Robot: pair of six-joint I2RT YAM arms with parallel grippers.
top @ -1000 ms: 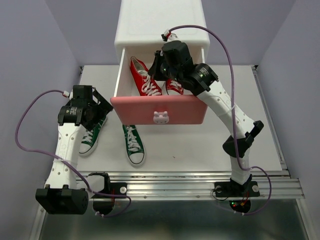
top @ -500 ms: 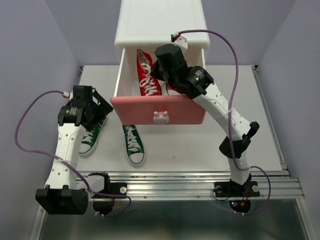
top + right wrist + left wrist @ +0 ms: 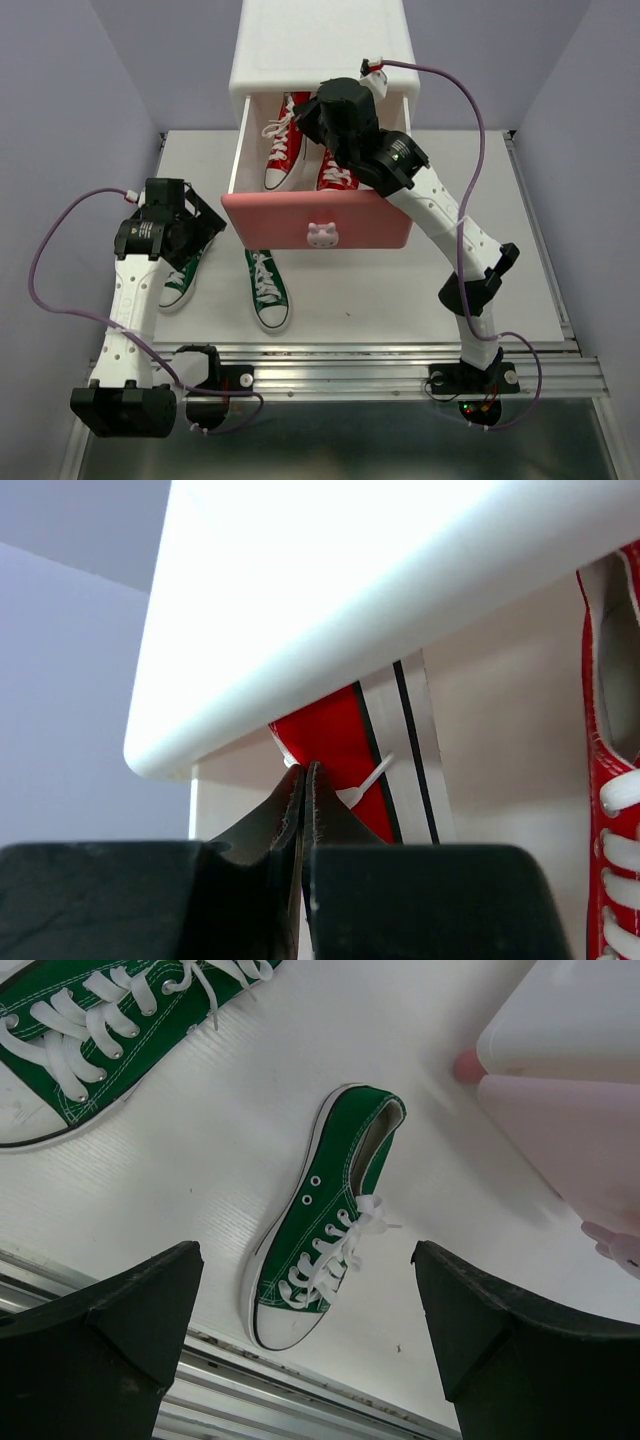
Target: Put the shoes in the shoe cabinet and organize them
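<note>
Top external view: shoe cabinet sits at upper centre of the frame with its pink drawer pulled out toward the arms and the bunny knob on the front. Both red shoes are inside. One lies on the left side of the drawer and the other just right of it, partly under the right arm, toes toward the pink front. At the back of the drawer is the right gripper. In the right wrist view its fingers are pressed flat together, tips right at the heel end of a red shoe under the cabinet's white edge. I can't tell if there's real contact with the shoe. Both green shoes are out on the table: one at lower centre just below the drawer front, the other at left, half hidden by the left arm. Above that left area hangs the left gripper, spread wide and empty. The left wrist view frames the lower-centre green shoe between its fingers, and it touches neither. My read is roughly half done. The red pair is stowed and may want squaring up. The green pair has yet to go in, and the drawer has yet to be closed.
</note>
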